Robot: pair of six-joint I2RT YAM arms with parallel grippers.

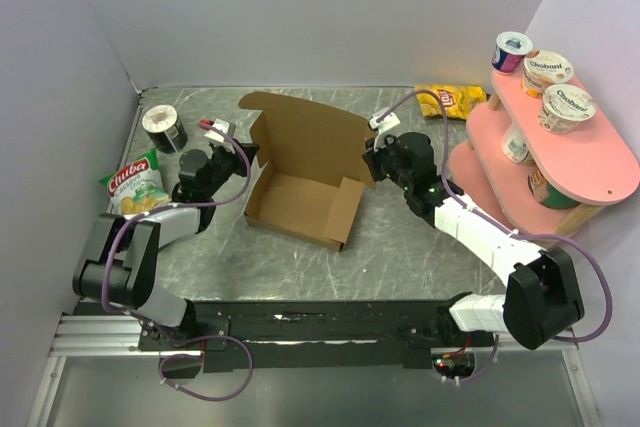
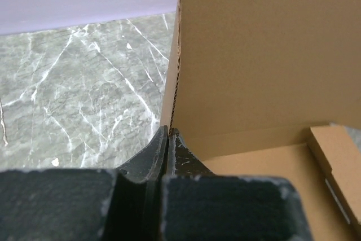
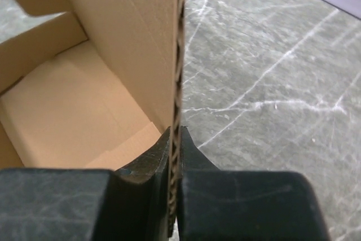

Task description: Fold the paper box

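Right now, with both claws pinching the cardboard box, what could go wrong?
1. The left claw and right claw each pinch only a thin lid edge of the paper box, so the cardboard could slip out or crumple.
2. If the two arms move unevenly, the box might twist or tear.
3. The tall lid flap stands with only the claws holding it and may flop the wrong way if they let go.

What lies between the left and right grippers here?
The paper box, open-topped: the left gripper pinches one side of the raised lid, the right gripper the opposite side. The top external view shows it.
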